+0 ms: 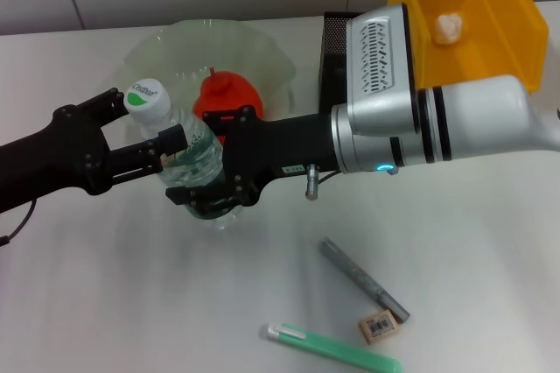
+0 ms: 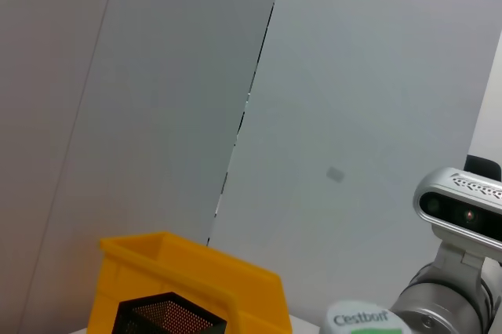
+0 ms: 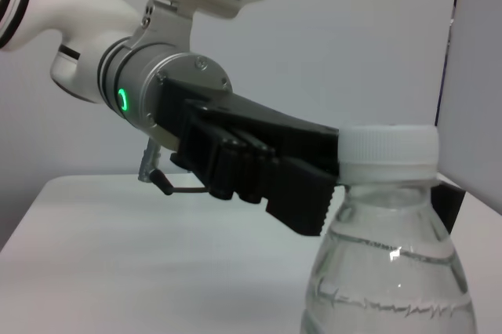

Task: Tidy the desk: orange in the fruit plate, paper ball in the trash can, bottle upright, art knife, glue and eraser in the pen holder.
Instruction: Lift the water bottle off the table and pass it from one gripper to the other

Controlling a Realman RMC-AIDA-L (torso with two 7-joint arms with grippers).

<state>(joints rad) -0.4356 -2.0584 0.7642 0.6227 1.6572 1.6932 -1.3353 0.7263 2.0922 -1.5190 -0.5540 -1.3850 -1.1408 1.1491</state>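
Black left claw [image 1: 156, 147] and right claw [image 1: 213, 182] both clamped around upright bottle [image 1: 188, 152].

Staged desk in a lab or office test area: plain white tabletop [image 1: 131, 303], bare grey wall panels [image 2: 353, 114] behind it, yellow plastic bin [image 1: 490, 14] and black mesh pen holder [image 1: 334, 58] at its far edge.

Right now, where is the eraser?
In the head view, the eraser lies on the desk near the front, on the robot's right, beside the lower end of the grey pen-like stick and above the green knife.
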